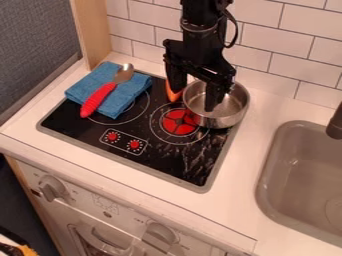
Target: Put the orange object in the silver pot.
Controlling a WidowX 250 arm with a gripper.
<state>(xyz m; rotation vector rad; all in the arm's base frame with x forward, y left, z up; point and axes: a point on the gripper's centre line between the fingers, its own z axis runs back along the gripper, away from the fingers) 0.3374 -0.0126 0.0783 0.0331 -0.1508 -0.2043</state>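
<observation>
The orange object (171, 93) lies at the finger nearer the folded blue towel (81, 91), partly hidden behind its tip, so whether the two touch cannot be told. Its visible part has its long axis running from the back of the black stovetop (170, 164) toward the front, narrowing to the front end. The gripper's (194, 101) fingers (213, 97) are spread wide and pinch nothing that shows; the other one hangs over the opening of the silver pot (233, 115), so the pot's near wall comes between them. That is what the coming move seems to turn on: the object sits toward the towel side, not centred between the tips, and the fingers probably need to shift that way, clear of the rim, before closing across its narrow width. Closing from here could catch the pot instead. Farther out on the towel side, a spoon with a red handle (99, 99) rests across the towel; beyond the pot, the sink (265, 172) is set into the white surface (256, 134).
</observation>
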